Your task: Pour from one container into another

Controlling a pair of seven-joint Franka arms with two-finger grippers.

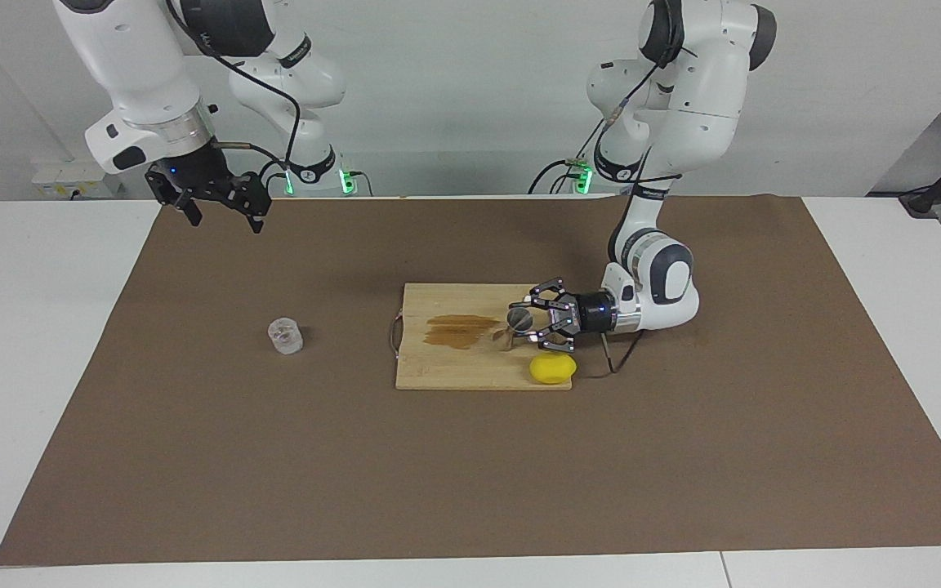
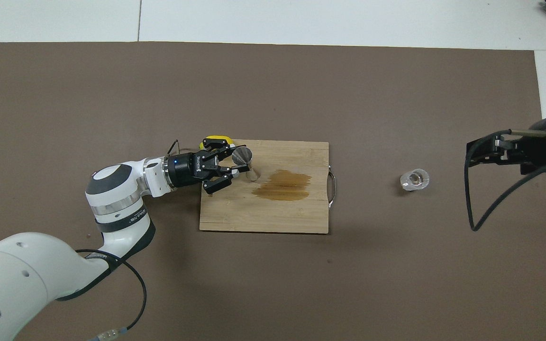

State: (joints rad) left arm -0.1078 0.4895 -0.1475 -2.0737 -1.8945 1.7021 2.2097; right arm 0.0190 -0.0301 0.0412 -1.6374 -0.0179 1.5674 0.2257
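The left gripper [image 1: 522, 321], clamped on the silvery metal jigger [image 1: 517, 324], carries it low over the wooden cutting board [image 1: 479, 371], beside a brown wet patch [image 1: 461, 330] and near the lemon [image 1: 553, 368] at the board's corner. The clear glass cup [image 1: 285, 336] stands alone on the brown mat [image 1: 470, 474], well apart from the board, toward the right arm's end of the table. The right gripper [image 1: 220, 212] waits with jaws open, raised over the mat's edge by its own base. The step in hand looks like bringing the jigger into place. Next, I judge, the jigger must be stood upright and the right gripper must come down for the cup.
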